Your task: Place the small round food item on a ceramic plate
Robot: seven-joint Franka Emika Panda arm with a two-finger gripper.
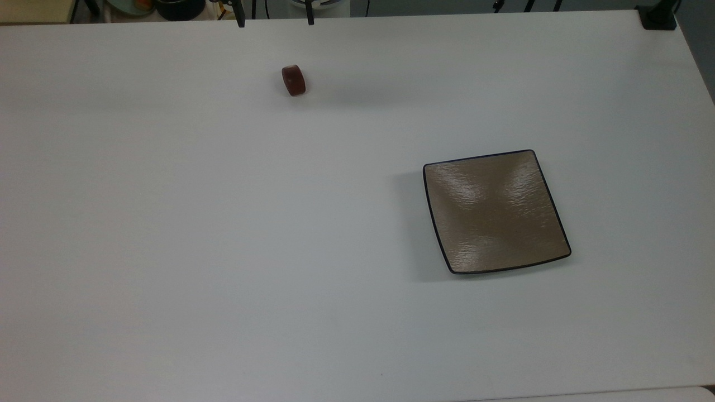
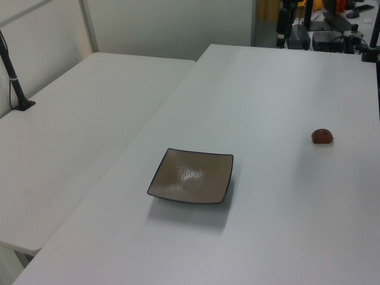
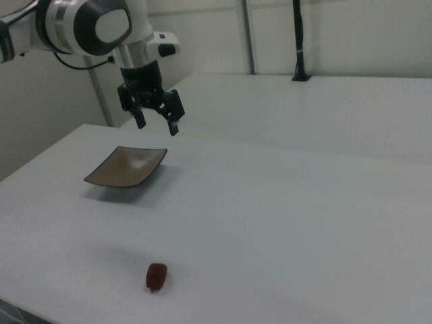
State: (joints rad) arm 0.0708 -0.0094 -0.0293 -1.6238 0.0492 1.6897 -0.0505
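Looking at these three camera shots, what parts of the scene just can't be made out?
- Right view: the arm beyond the gripper is cut off by the picture's left edge.
- Top view: the dark objects past the table are cut off by the top edge.
- The food item is too small to show its surface detail.
- The plate hides its own underside.

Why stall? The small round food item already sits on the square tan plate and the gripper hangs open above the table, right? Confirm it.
Not quite. The small round food item lies on the bare table, well apart from the square tan plate, as the top view shows. The gripper does hang open above the table.
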